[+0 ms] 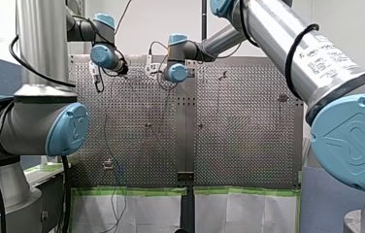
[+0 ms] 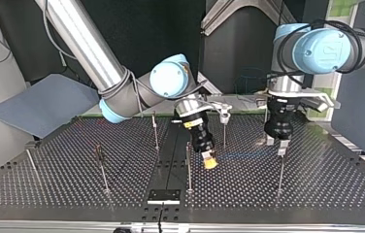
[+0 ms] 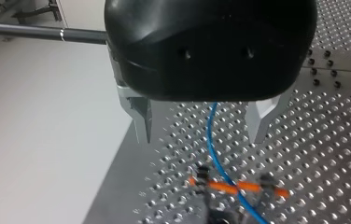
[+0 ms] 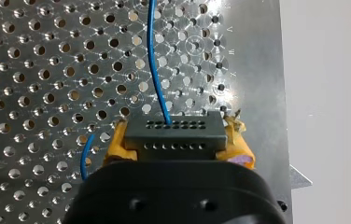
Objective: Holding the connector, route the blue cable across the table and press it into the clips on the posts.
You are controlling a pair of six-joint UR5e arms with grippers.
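One perforated table [image 2: 316,184], two arms [image 2: 93,53], one blue cable [image 4: 152,60], one connector [image 4: 173,133] and at least six thin posts [image 2: 189,167] show.

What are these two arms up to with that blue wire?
They are routing a cable across the table. My right gripper clamps the connector between its yellow pads, and the cable runs out of it over the table. My left gripper hangs open above the cable, which passes between its metal fingers and crosses an orange clip below. Whether it is seated in the clip is too blurred to tell.
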